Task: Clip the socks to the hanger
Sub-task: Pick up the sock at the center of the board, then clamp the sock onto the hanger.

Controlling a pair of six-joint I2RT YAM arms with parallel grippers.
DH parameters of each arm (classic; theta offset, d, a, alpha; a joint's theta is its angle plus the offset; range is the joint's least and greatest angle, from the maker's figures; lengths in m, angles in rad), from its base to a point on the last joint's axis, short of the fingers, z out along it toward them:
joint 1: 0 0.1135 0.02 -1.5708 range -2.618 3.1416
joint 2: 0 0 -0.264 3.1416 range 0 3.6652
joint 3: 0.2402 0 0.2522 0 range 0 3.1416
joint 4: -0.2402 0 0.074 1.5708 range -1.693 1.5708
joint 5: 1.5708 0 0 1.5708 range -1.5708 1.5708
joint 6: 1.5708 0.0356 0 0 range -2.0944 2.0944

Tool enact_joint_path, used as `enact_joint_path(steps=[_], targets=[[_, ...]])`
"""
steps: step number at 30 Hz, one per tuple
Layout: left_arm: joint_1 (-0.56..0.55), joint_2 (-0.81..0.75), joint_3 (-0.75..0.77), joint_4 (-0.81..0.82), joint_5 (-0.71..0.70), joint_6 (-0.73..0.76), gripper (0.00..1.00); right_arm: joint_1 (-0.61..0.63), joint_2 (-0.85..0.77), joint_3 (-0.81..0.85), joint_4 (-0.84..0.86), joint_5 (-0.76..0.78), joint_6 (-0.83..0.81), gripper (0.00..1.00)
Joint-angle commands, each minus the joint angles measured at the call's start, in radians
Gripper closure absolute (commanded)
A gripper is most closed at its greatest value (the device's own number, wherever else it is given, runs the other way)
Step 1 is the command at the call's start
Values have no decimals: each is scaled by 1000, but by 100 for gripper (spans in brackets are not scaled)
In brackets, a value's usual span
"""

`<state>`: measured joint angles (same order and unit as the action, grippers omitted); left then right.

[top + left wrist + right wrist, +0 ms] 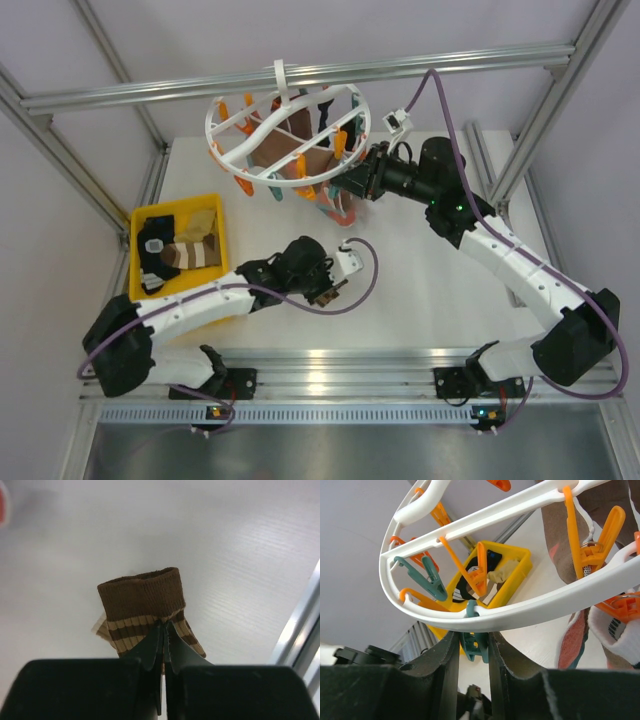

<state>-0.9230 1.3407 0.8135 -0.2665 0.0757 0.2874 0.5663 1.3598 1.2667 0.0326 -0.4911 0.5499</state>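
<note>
Left wrist view: the left jaws are pressed together on the striped sock [142, 600]. They pinch it in the striped band just below the plain brown cuff, which stands free above the fingertips in the middle of the frame, over the white counter [240, 555]. In the top view that arm sits low at centre, well apart from the hanger [215, 130] at upper centre.

The right jaws flank a teal clip [475, 645] under the white rim at the bottom centre of the right wrist view and appear to pinch it. Whether the clip's mouth is open cannot be told.

To do this step well, I judge the sock should travel up cuff first, so the free brown edge enters the clip's mouth. It should be let go only once the clip bites.

Several things stand in the way. Orange clips [592, 545] and hung socks [300, 150] crowd the ring near the right arm, and the purple cable [365, 275] loops beside the left wrist. More socks lie in the yellow tray [135, 262] at the left.
</note>
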Motion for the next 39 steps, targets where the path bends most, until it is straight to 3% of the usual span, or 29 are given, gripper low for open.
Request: enact_joint_path(steps=[1, 8, 14, 23, 39], targets=[[-2, -153, 15, -31, 61, -37, 100, -19, 2, 23, -2, 51, -5, 100], [-2, -559, -117, 97, 87, 24, 100, -19, 2, 16, 15, 46, -1, 100], [-2, -655, -122, 213, -42, 192, 100, -19, 2, 5, 33, 34, 7, 100], [-2, -594, -128, 433, -47, 321, 100, -19, 10, -3, 75, 8, 45, 100], [-2, -449, -60, 576, -129, 318, 100, -17, 4, -6, 66, -6, 38, 100]])
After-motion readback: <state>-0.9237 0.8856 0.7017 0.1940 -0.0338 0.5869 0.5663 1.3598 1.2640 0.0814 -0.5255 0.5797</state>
